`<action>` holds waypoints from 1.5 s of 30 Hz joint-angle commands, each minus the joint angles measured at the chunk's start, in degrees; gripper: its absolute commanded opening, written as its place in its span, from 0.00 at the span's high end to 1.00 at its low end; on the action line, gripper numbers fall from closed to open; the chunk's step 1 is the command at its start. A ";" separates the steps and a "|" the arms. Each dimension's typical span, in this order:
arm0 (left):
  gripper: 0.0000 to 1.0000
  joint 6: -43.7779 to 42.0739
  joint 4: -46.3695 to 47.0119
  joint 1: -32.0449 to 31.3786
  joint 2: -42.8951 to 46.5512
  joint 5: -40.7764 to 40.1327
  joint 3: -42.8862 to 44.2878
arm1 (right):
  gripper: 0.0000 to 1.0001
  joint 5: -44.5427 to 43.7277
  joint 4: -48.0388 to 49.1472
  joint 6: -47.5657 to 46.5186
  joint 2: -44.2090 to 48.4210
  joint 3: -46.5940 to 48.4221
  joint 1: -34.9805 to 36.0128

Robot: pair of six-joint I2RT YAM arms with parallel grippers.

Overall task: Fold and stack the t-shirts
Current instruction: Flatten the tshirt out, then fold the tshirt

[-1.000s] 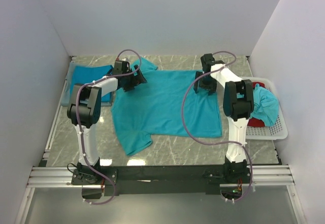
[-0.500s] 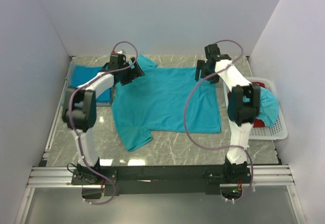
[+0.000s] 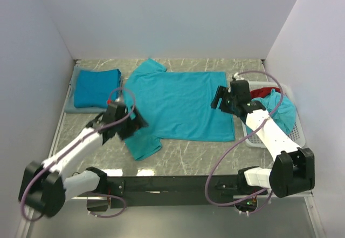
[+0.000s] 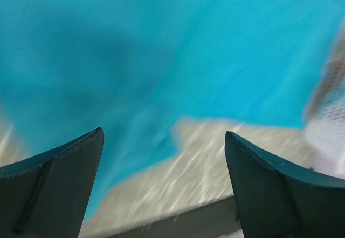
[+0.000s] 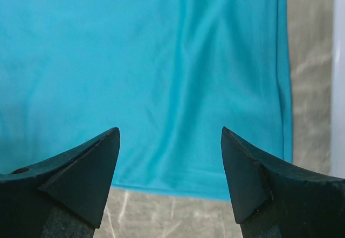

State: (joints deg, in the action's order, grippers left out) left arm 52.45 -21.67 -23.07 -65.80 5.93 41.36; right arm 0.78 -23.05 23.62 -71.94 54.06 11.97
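Marble worktop (image 3: 183,151) between white walls, and one t-shirt (image 3: 178,103) lies spread flat across the middle, sleeves out toward 9 o'clock, hem toward 3. At 10 o'clock a folded shirt (image 3: 97,87) sits as the start of the stack. At 3 o'clock the basket (image 3: 295,138) holds another teal shirt (image 3: 283,114) bunched beside a red garment (image 3: 262,92).

Left gripper (image 3: 128,122) hovers at the spread shirt's 8 o'clock, by the near sleeve, fingers wide apart with nothing between them. Right gripper (image 3: 222,97) hangs over the hem edge at 3 o'clock, just as wide and just as empty.

That cloth looks thin, light and limp. It should sag and crease the instant it's lifted, and probably slide on the smooth stone. Best bet is to pinch the edges, a shoulder seam and a hem corner together, and carry the fold over low.

Overhead gives the whole layout, though the shirt reads almost smooth. The right wrist camera shows soft ripples running to the stitched hem, with bare marble beyond. The left wrist view is blurred: teal above a strip of stone, little more.
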 commanded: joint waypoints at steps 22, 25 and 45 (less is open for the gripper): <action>0.60 15.94 -5.23 -3.21 15.88 5.75 -23.78 | 0.18 -5.16 2.31 5.30 6.81 -8.79 -0.19; 0.77 15.32 -5.66 -3.21 16.05 5.76 -23.96 | 0.18 -8.15 0.29 6.44 8.30 -10.64 -0.19; 0.99 9.34 -4.34 -3.21 18.78 4.09 -21.15 | 0.21 -12.46 -1.13 21.29 19.74 -29.54 -0.36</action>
State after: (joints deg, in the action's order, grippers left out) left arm 63.66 -26.41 -26.09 -48.40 11.90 17.50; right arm -8.58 -25.96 40.73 -52.53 26.20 12.03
